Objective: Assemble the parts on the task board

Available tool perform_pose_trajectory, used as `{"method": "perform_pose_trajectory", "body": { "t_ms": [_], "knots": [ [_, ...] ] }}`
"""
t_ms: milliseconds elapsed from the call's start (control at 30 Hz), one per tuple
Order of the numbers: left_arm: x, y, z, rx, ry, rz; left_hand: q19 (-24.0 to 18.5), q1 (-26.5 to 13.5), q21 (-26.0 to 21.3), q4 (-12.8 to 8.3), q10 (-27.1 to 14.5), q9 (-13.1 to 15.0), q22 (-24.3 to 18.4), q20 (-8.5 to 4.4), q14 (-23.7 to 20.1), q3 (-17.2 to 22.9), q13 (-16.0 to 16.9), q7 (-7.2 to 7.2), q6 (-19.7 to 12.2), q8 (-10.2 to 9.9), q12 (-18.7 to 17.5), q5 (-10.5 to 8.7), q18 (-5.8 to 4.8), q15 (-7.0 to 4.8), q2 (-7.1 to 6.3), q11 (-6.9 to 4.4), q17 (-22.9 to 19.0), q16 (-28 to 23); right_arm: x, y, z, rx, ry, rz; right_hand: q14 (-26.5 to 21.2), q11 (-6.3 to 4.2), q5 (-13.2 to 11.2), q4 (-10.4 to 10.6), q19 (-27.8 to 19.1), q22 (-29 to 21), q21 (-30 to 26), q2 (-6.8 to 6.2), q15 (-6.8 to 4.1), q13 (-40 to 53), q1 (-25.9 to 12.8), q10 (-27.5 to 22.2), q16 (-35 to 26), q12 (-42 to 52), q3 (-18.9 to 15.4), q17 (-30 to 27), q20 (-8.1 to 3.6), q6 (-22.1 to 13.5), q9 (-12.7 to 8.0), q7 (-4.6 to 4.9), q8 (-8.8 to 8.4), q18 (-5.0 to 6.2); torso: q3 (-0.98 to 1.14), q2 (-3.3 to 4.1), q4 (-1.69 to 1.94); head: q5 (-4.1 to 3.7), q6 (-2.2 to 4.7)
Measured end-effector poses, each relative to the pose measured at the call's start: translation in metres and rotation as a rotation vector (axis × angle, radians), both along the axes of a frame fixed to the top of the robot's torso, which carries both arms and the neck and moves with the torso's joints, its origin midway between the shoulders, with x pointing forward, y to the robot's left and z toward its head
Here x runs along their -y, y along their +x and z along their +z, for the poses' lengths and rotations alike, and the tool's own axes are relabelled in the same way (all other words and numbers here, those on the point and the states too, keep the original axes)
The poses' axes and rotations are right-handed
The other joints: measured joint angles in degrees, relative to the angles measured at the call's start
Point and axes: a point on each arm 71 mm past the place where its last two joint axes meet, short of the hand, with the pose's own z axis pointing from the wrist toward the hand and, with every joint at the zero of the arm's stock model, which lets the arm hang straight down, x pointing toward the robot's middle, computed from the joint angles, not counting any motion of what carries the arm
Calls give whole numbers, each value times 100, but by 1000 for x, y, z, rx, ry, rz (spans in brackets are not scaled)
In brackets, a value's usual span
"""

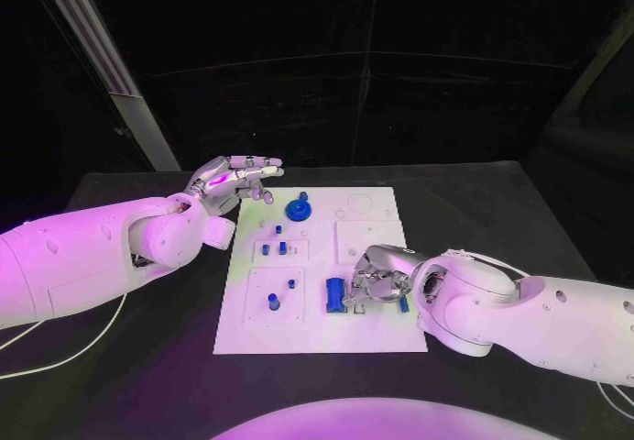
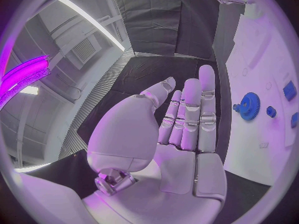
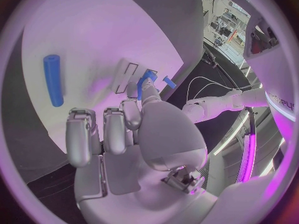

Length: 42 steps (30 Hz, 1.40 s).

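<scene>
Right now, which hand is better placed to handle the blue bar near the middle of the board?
The right hand. It hangs over the task board beside the blue bar; the left hand hovers open off the board's far corner.

Matt black on the table (image 1: 502,211), faintly textured like cloth or felt, no glare. Smooth white plastic look on the task board (image 1: 383,330), satin rather than glossy, with shallow moulded recesses. Blue plastic for the parts: a toothed gear (image 1: 300,210) near 12 o'clock on the board, dull-finished; a plain cylindrical rod (image 3: 53,79), smooth and matt; a blocky piece (image 1: 335,295) toward 5 o'clock. Silvery metallic sheen on the left hand (image 1: 235,181), polished segments catching highlights, paler smooth pads at the fingertips (image 2: 207,74). Same brushed-silver finish on the right hand (image 1: 377,275). Glossy white plastic shells on both arms.
</scene>
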Motion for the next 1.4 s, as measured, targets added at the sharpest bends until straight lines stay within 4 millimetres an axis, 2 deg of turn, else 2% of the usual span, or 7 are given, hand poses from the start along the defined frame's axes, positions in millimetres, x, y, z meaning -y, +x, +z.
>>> {"method": "perform_pose_trajectory", "body": {
  "t_ms": [300,400,633,900,1000,1200,1400],
  "knots": [
    [0,0,0,-1,0,-1,0,0,0,0,0,0,0,0,0,0,0,0,0,0,0,0,0,0,0,0,-5,0,6,-2,0,-11,-10,-10,0,0,15,-31,0,0,0,-2,0,-35,-2,0,-3,-37,-37,-52,0,-2,-1,1,0,0,0,-5,-3,-19,17],
    [0,0,0,-1,0,-1,0,0,0,0,0,0,0,0,0,0,0,0,0,0,0,0,-1,0,0,0,-5,0,10,-3,0,-17,-3,-14,0,5,23,-9,0,0,-50,-88,0,-123,-88,-5,-90,-205,-82,-142,0,-168,-38,107,-105,0,-2,-5,-3,-27,25],
    [-1,0,0,-2,1,-1,0,0,0,0,0,0,0,0,0,0,0,0,0,0,0,0,-1,0,0,0,-5,0,41,-5,5,-3,34,-67,10,217,333,20,0,-1,-111,-130,135,-400,-130,-259,-154,-582,-136,-246,104,-620,-225,343,-530,0,-5,-7,-3,-72,49],
    [-1,-1,0,-2,-1,-3,0,0,0,0,0,0,-1,0,0,0,0,0,0,0,0,0,0,0,0,0,-5,0,82,-8,12,54,28,-154,31,252,376,79,0,-1,-111,-121,156,-325,-139,-224,-154,-469,-195,-170,146,-555,-292,353,-645,0,-8,-9,-19,-157,69],
    [0,-2,0,-3,-1,-5,0,0,0,-17,-21,0,-8,0,0,-17,0,0,0,0,32,0,-1,0,0,22,-13,0,88,-8,13,69,15,-172,31,235,483,118,0,-1,-86,-86,156,-286,-182,-192,-132,-427,-231,-148,146,-511,-322,348,-703,0,-6,-9,-27,-180,75],
    [1,-2,0,-4,-3,-8,0,0,0,-17,-21,0,-8,0,0,-17,0,0,0,0,32,0,0,0,0,22,-12,0,97,-7,13,85,-32,-210,31,227,733,315,0,-2,-86,-194,156,-280,-373,-184,-132,-425,-395,-141,146,-396,-350,319,-790,0,0,-10,-48,-222,89],
    [0,-3,-1,-4,-3,-8,0,0,0,-17,-21,0,-8,0,0,-17,0,0,0,0,32,0,0,0,0,21,-12,0,98,-5,8,67,-91,-223,31,227,648,487,0,-2,-86,-257,156,-276,-499,-184,-133,-426,-567,-137,146,-317,-339,296,-799,0,0,-11,-50,-240,77]
  ]
}}
